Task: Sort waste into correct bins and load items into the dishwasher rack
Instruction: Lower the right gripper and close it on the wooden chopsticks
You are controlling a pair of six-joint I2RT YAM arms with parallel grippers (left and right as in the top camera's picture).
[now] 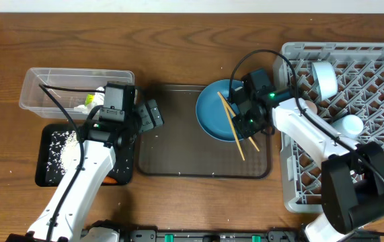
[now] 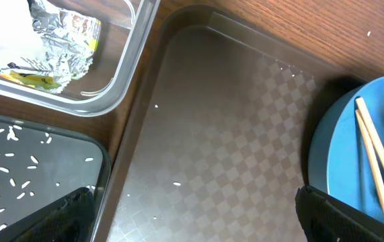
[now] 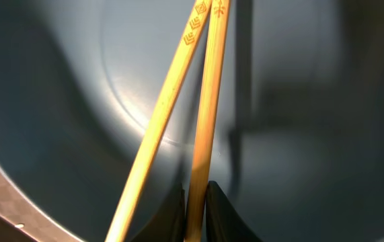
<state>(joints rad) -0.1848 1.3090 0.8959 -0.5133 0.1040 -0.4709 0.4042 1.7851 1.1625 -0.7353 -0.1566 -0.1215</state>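
The blue plate lies at the right end of the brown tray with the two chopsticks across it. My right gripper is down on the plate, its jaws shut on one chopstick; the other chopstick lies just left of the fingers. The left gripper hangs wide open over the tray's left edge, holding nothing. A wrapper sits in the clear tub. Rice grains lie in the black tray.
The grey dishwasher rack fills the right side, holding a white bowl and a pale cup. A few stray rice grains dot the brown tray. Bare wood table lies along the back.
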